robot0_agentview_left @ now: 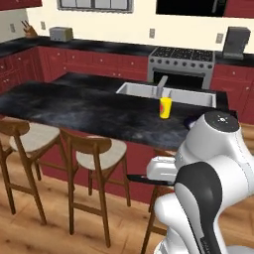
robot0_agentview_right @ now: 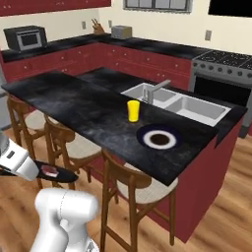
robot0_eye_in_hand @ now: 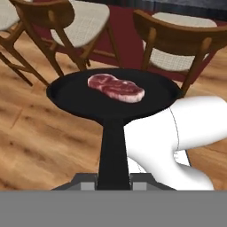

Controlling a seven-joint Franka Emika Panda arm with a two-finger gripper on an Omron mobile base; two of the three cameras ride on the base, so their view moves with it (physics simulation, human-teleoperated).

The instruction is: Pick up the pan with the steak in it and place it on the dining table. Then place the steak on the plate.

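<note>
My gripper is shut on the long black handle of the pan, which it holds level in the air above the wooden floor, in front of the stools. The red-pink steak lies in the pan, a little beyond its middle. From the right base view the pan with the steak hangs below the height of the dining table, out from its near edge. The plate, dark-blue-rimmed with a white ring around a dark centre, sits on the table near its right end.
A yellow cup stands on the table beside a sink with a faucet. Wooden stools line the table's near side. The stove sits against the back wall.
</note>
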